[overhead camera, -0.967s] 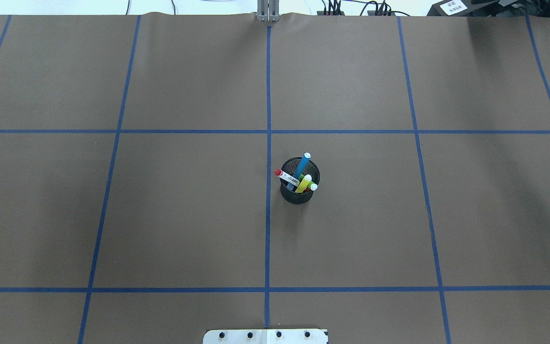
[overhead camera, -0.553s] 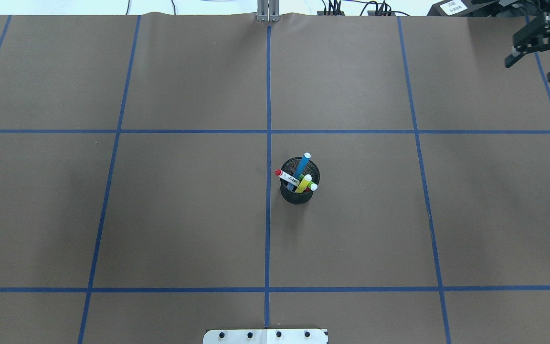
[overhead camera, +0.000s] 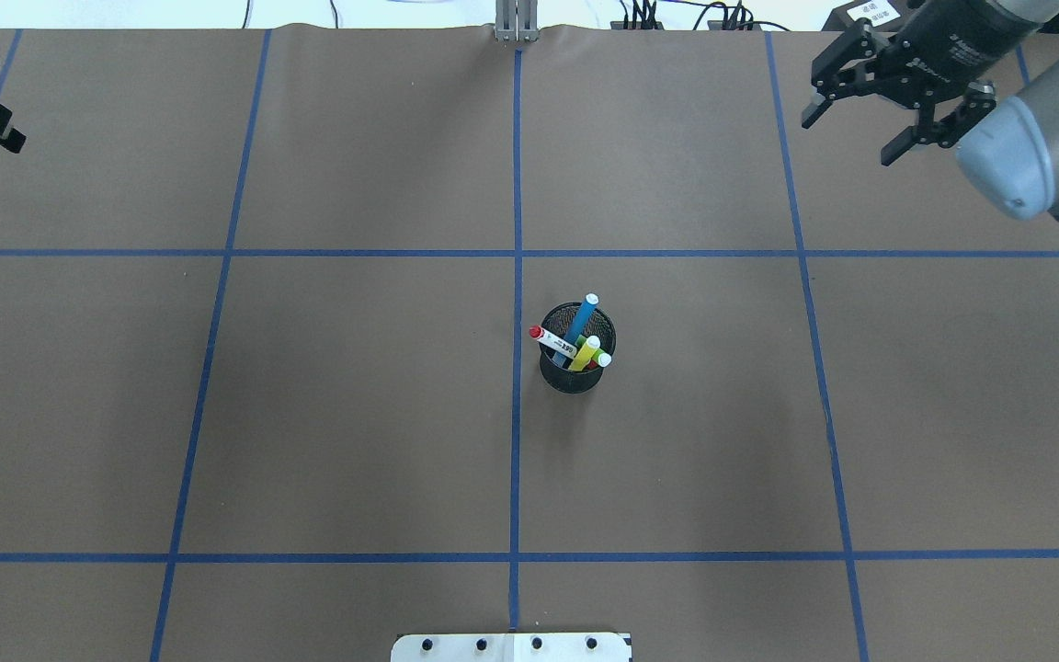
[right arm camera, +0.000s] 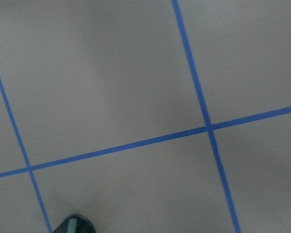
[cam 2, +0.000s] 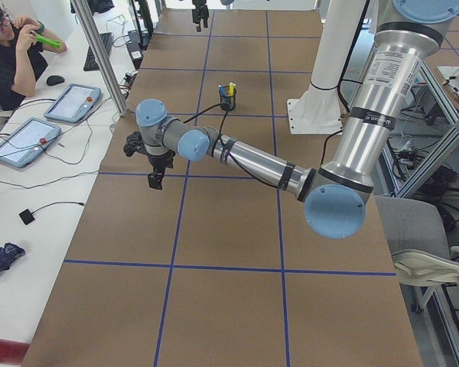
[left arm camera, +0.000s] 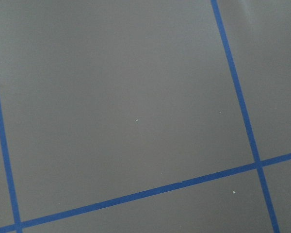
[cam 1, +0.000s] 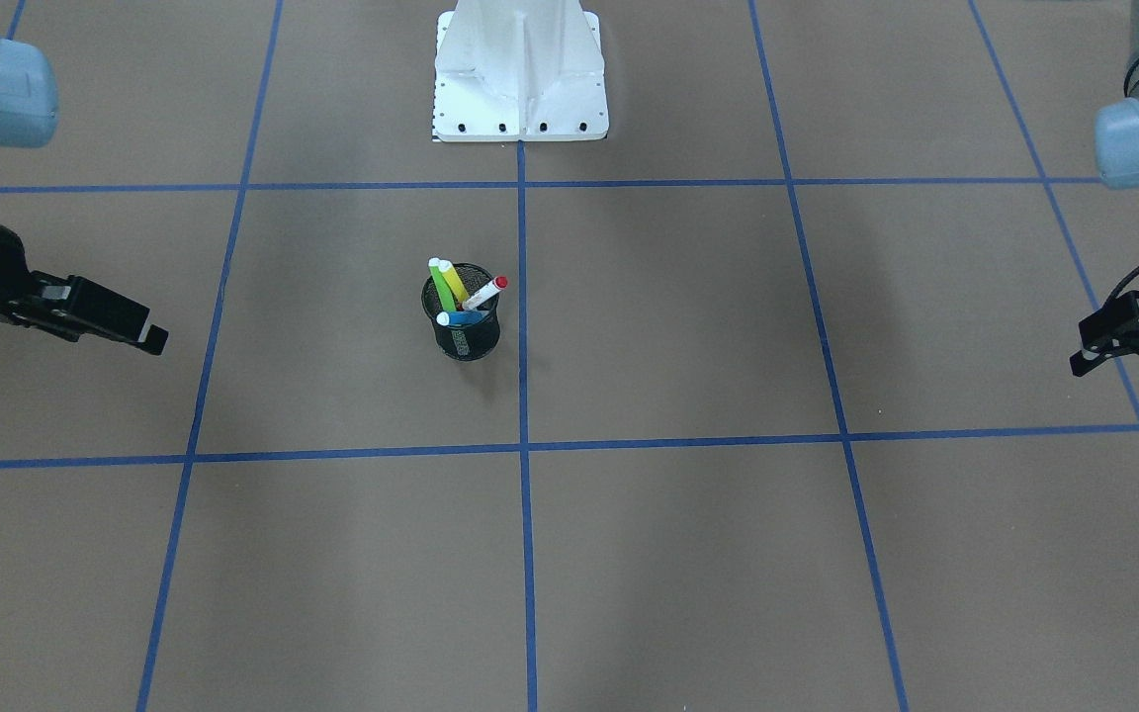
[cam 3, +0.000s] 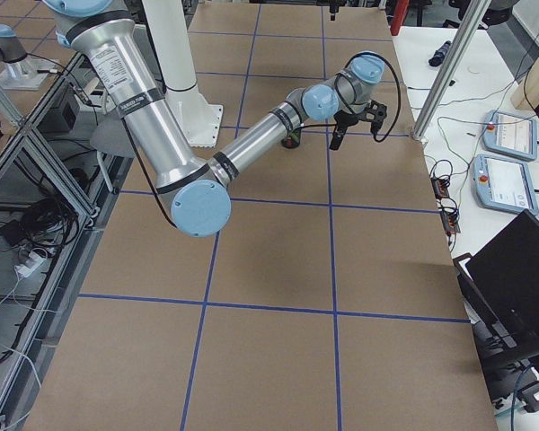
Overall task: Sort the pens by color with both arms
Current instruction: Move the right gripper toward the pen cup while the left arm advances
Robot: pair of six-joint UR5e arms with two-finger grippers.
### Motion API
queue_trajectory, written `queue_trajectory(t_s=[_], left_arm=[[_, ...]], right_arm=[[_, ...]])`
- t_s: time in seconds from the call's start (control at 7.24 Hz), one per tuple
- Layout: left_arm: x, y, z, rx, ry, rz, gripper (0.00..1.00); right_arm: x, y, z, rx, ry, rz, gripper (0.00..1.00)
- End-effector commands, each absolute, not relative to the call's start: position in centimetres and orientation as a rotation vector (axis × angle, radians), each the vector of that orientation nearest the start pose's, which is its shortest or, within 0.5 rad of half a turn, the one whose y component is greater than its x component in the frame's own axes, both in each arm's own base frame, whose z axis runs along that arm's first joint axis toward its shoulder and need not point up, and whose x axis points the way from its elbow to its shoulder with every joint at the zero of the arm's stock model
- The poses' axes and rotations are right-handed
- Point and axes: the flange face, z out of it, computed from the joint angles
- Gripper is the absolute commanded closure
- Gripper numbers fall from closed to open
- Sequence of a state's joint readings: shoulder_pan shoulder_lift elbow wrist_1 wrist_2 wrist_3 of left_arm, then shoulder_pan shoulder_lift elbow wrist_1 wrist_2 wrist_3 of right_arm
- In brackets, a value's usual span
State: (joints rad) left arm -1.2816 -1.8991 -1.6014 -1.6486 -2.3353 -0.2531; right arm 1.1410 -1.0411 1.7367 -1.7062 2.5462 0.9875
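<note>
We see four slim cylindrical pens (overhead camera: 582, 318) in a black mesh cup (overhead camera: 569, 379). The left gripper (cam 1: 1123, 373) and right gripper (overhead camera: 851, 133) jaws stand wide.

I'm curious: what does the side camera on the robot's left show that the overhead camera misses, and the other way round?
Only the left side view shows a seated person, tablets on a white desk, and the left arm whole, from shoulder to wrist. Only the overhead view picks out the red-capped pen and the blue pen separately. Both show the black mesh cup and the brown table with blue tape lines.
</note>
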Motion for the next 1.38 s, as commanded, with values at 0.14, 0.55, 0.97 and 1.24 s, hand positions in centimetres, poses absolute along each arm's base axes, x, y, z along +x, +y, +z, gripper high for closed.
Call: queue_trajectory(t_s=[0.14, 0.55, 0.97, 1.24], left_arm=[[17.2, -62.1, 43.2, 0.13, 0.851, 0.2, 0.0], [19.2, -62.7, 42.1, 0.117, 0.854, 0.221, 0.0], [19.7, -63.3, 40.3, 0.125, 0.859, 0.22, 0.0], [23.2, -63.1, 37.6, 0.084, 0.867, 0.213, 0.0]], right_arm=[[-29.2, -62.4, 22.0, -0.347, -1.095, 0.163, 0.0], [-40.3, -64.0, 18.5, -0.441, -1.036, 0.09, 0.0], [-45.2, -62.7, 20.1, -0.435, -0.948, 0.082, 0.0], [-47.1, -62.0, 20.8, -0.399, -0.899, 0.074, 0.0]])
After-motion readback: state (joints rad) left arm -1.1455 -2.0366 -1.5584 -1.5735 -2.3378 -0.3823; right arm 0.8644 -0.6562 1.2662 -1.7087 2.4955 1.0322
